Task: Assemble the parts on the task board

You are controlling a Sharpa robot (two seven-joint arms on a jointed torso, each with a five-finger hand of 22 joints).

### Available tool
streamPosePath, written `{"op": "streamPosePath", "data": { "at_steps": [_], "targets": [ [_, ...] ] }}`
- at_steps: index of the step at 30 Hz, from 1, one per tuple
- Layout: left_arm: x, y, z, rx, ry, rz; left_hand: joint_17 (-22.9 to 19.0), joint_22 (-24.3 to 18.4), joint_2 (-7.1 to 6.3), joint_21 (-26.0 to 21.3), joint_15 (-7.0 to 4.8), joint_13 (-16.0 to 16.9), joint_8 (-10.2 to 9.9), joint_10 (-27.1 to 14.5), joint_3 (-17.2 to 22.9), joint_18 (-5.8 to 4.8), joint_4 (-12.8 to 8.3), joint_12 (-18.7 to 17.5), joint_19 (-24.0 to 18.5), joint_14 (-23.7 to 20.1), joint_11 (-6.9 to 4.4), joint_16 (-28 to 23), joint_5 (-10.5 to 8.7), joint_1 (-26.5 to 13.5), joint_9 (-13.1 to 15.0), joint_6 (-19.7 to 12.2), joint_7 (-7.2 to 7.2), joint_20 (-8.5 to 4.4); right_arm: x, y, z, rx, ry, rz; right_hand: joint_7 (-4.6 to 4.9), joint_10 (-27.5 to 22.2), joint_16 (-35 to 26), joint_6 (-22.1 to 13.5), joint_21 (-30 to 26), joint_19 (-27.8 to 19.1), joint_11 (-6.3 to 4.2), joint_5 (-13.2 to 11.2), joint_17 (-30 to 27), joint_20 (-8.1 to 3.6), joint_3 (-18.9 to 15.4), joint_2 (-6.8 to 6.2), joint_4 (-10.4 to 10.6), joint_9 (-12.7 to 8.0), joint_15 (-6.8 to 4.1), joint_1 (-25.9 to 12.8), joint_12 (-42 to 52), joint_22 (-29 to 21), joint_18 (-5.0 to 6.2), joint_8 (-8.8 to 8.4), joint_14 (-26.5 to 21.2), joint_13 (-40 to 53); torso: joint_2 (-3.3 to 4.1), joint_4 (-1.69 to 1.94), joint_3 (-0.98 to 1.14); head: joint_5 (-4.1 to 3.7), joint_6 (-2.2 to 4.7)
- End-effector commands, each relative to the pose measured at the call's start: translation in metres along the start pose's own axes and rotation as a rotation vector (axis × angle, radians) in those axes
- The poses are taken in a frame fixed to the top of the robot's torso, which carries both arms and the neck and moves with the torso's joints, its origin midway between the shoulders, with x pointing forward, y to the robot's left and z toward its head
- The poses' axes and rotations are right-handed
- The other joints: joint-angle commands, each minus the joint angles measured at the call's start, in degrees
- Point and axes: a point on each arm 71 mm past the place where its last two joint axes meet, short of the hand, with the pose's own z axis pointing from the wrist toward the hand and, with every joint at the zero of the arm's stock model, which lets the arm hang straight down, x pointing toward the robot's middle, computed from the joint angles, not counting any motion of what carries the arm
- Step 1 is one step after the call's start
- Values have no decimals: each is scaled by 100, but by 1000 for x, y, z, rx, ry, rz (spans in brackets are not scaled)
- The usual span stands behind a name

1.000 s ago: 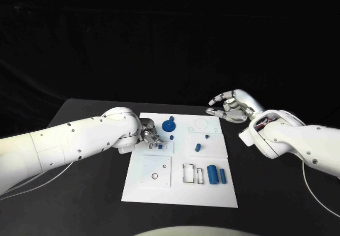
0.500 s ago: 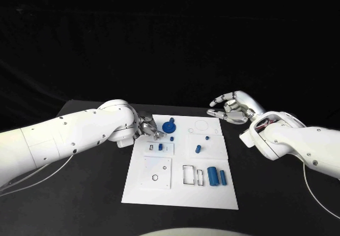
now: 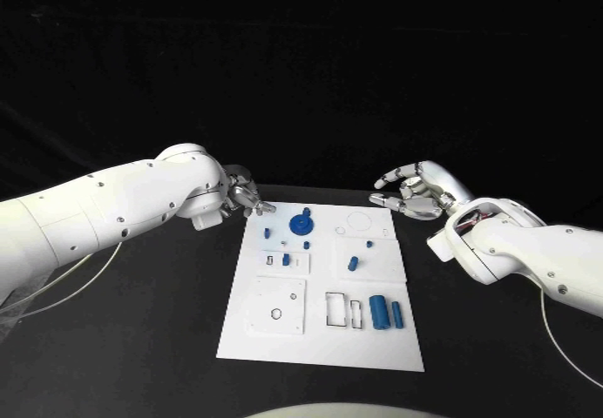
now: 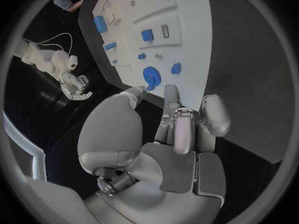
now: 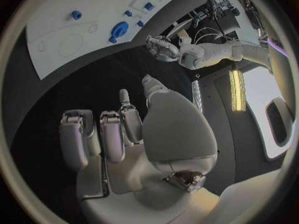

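Two hands off the board, both holding nothing. Task board sits mid surface. Left hand hangs at board's 10 o'clock corner, fingers loosely curled, nothing held; left wrist view shows its fingertips near the board edge by the blue gear part. Right hand at board's 1 o'clock, fingers apart, released; right wrist view confirms bare palm. Two blue cylinders lie at board's 4 o'clock.
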Motion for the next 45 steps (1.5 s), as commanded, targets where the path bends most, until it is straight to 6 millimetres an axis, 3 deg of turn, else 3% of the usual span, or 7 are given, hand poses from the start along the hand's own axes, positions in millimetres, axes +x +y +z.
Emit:
{"op": "streamPosePath", "data": {
  "at_steps": [1,7,14,29,45],
  "targets": [
    [1,-4,3,15,31,52,908,84,17,64,39,48,-26,74,-50,-3,10,70,75,414,12,51,-3,53,-25,-5,11,16,1,1,0,-9,4,0,-6,-28,-31,22,-22,296,-25,1,694,-8,-24,9,-6,9,-35,-66,-34,1175,92,33,407,352,33,8,-23,-5,-10],
    [4,-2,10,-29,78,97,962,161,43,107,43,58,-57,140,-150,-16,17,124,128,437,13,86,-150,-62,-92,49,7,28,2,1,1,-10,5,1,-7,-26,-30,22,-23,296,-26,15,696,-9,-25,14,-9,9,-36,-65,-32,1175,92,33,407,354,62,7,-38,-1,-11],
    [8,0,18,-62,101,115,993,221,58,137,41,126,-60,186,-159,-29,17,190,160,447,10,103,-164,-71,-102,60,5,32,2,2,1,-11,5,1,-7,-28,-34,20,-31,291,-27,26,688,-9,-25,18,-12,9,-37,-64,-35,1169,94,34,405,351,87,14,-53,-5,-12],
    [15,0,26,-81,131,128,1123,427,113,247,27,274,-62,327,-202,-69,12,366,274,492,-11,178,-176,-93,-153,148,-20,36,2,2,1,-14,6,1,-7,-28,-34,20,-31,291,-27,26,688,-9,-25,18,-12,9,-37,-64,-35,1169,94,34,405,351,79,9,-38,4,-62],
    [20,-2,30,-85,144,125,1207,573,170,330,-9,381,-14,443,-214,-94,2,506,351,520,-58,226,-169,-11,-188,321,-74,14,4,3,2,-17,9,1,-8,-25,-36,19,-39,286,-27,49,684,-11,-26,28,-15,10,-38,-63,-32,1164,96,35,404,354,76,6,-39,7,-82]
  ]
}}
